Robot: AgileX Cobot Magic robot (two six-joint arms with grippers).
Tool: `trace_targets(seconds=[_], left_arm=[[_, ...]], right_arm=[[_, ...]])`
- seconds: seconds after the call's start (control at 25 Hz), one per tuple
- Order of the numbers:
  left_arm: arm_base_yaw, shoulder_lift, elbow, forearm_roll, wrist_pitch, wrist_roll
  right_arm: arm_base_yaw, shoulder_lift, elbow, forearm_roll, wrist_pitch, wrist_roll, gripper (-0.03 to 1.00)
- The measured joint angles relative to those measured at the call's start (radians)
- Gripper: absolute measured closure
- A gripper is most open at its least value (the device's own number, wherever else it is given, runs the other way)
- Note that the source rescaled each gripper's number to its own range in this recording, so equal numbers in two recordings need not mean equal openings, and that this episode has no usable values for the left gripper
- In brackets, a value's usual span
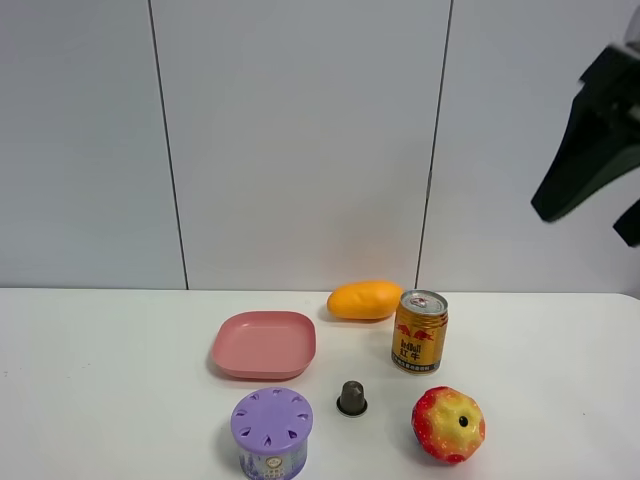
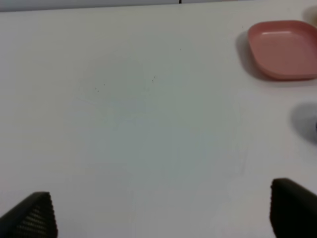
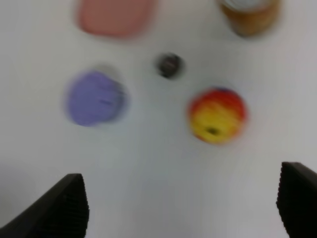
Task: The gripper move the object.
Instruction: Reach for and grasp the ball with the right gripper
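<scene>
Apple (image 1: 448, 424) sits nr front edge of counter (image 1: 100, 380), right of centre, gold can (image 1: 419, 331) near behind it. Right end effector (image 3: 183, 198) up above, fingers wide, empty; view blurry, prob. to the right of apple. Left end effector (image 2: 163, 210) also wide, empty.

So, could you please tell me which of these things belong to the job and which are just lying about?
For the job: toy apple, right gripper (open).
Lying about: mango, gold can, pink plate, purple tub, small dark cone.
</scene>
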Motion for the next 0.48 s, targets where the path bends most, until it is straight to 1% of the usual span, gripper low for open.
trace_targets(seconds=[0.08, 0.12, 0.2, 0.28, 0.32, 0.36, 0.48], left_arm=[[0.000, 0.000, 0.000, 0.000, 0.000, 0.000], [0.000, 0.000, 0.000, 0.000, 0.000, 0.000], [0.000, 0.000, 0.000, 0.000, 0.000, 0.000], [0.000, 0.000, 0.000, 0.000, 0.000, 0.000], [0.000, 0.000, 0.000, 0.000, 0.000, 0.000], [0.000, 0.000, 0.000, 0.000, 0.000, 0.000], [0.000, 0.000, 0.000, 0.000, 0.000, 0.000]], right_arm=[[0.093, 0.054, 0.000, -0.130, -0.033, 0.137, 0.55], [0.127, 0.079, -0.001, -0.173, -0.055, 0.178, 0.55], [0.194, 0.147, -0.003, -0.201, -0.102, 0.230, 0.55], [0.232, 0.217, -0.005, -0.196, -0.146, 0.248, 0.55], [0.243, 0.256, -0.005, -0.196, -0.164, 0.248, 0.53], [0.248, 0.293, -0.005, -0.196, -0.177, 0.234, 0.46], [0.250, 0.383, -0.005, -0.199, -0.201, 0.175, 0.15]])
